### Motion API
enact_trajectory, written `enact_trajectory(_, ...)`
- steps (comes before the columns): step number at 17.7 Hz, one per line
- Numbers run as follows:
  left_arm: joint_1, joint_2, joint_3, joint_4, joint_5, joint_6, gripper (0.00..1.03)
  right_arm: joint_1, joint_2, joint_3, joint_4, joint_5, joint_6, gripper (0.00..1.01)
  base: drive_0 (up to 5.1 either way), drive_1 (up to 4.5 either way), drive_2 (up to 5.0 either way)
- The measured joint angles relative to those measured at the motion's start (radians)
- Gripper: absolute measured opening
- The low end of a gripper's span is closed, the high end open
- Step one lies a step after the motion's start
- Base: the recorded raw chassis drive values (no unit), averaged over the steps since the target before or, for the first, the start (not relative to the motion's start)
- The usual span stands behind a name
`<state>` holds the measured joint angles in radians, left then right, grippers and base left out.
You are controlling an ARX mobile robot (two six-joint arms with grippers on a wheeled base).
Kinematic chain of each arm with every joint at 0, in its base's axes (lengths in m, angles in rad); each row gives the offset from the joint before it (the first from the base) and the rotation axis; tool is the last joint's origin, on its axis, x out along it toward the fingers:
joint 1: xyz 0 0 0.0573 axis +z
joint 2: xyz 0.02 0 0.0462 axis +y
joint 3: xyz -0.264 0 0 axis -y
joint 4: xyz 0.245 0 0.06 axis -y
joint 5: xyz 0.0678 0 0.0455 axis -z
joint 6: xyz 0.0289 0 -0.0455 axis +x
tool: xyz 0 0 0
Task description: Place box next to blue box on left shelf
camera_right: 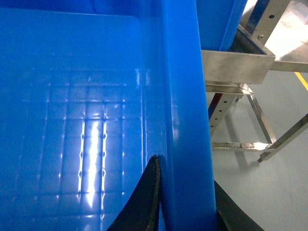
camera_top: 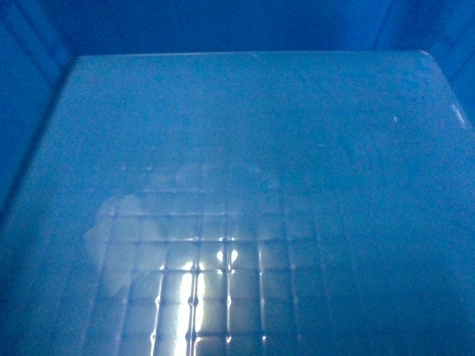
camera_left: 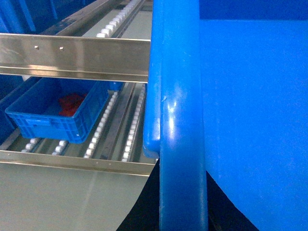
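The box (camera_top: 237, 148) fills the head view, which shows its grid-patterned floor and inner walls. My left gripper (camera_left: 183, 214) is shut on the box's thick left rim (camera_left: 180, 120), with a black finger on each side of it. My right gripper (camera_right: 187, 207) is shut on the right rim (camera_right: 185, 106) in the same way. To the left of the held box is the left shelf (camera_left: 103, 127), with steel rails and white rollers. A smaller blue box (camera_left: 55, 113) with something red inside sits on its lower level.
A steel crossbar (camera_left: 72, 55) of the shelf runs at rim height just left of the box. On the right, a steel frame (camera_right: 236, 60) carries another blue wall (camera_right: 219, 24). Grey floor with a yellow line (camera_right: 303, 79) lies beyond.
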<state>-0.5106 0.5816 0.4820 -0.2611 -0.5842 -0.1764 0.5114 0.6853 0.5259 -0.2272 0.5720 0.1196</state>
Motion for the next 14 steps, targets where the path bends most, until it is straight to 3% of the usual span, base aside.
enact_trajectory(8, 0.0, 0.0, 0.0, -0.001, 0.0, 0.0, 0.07, 0.0, 0.0, 0.0, -0.001, 0.0, 0.0, 0.13, -4.9, 2.57, 2.6)
enact_trajectory(14, 0.0, -0.001, 0.0, -0.007, -0.004, 0.0, 0.07, 0.001, 0.003, 0.0, 0.004, -0.005, 0.0, 0.13, 0.0, 0.0, 0.0)
